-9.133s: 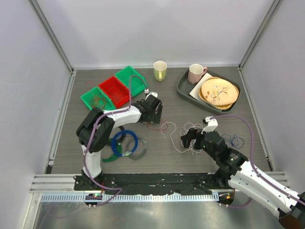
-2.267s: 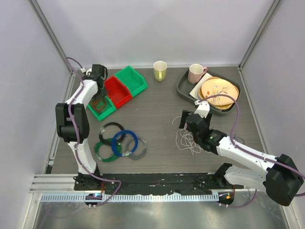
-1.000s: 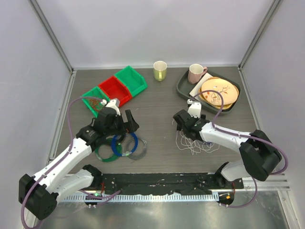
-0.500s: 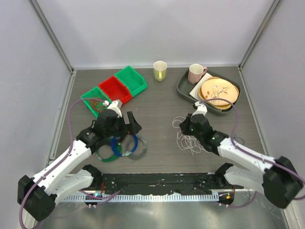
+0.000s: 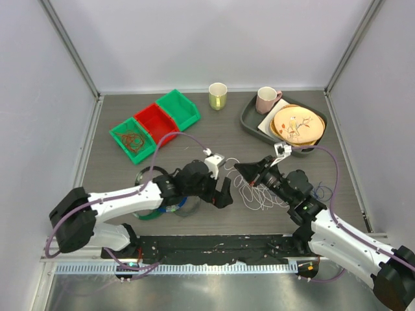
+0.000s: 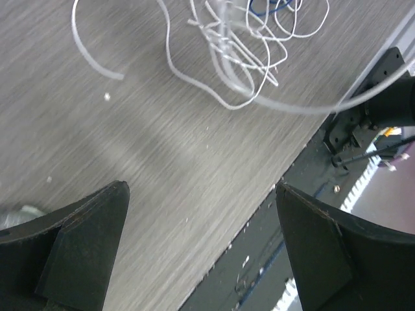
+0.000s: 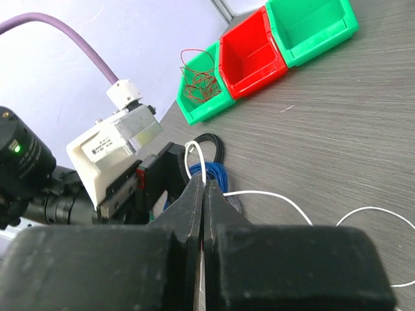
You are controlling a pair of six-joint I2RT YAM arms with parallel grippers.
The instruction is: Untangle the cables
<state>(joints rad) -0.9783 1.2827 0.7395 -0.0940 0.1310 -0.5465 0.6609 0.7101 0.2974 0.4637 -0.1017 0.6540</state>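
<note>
A loose tangle of thin white cable lies on the dark table, with a small blue cable to its right. My right gripper is at the tangle's upper left, shut on a white strand that loops up out of its tips. My left gripper hangs just left of the tangle, wide open with nothing between its fingers. In the left wrist view the white cable lies ahead of the open left gripper, and the blue cable shows at the top edge.
Blue, black, green and grey cable coils lie under the left arm. Three bins stand at the back left; the nearest green bin holds thin red cable. A yellow mug and a tray with plates and a pink mug sit at the back.
The left arm has swung right, from beside the coils to just left of the tangle, still open. The right gripper has shut on a white strand and drawn it up and left.
</note>
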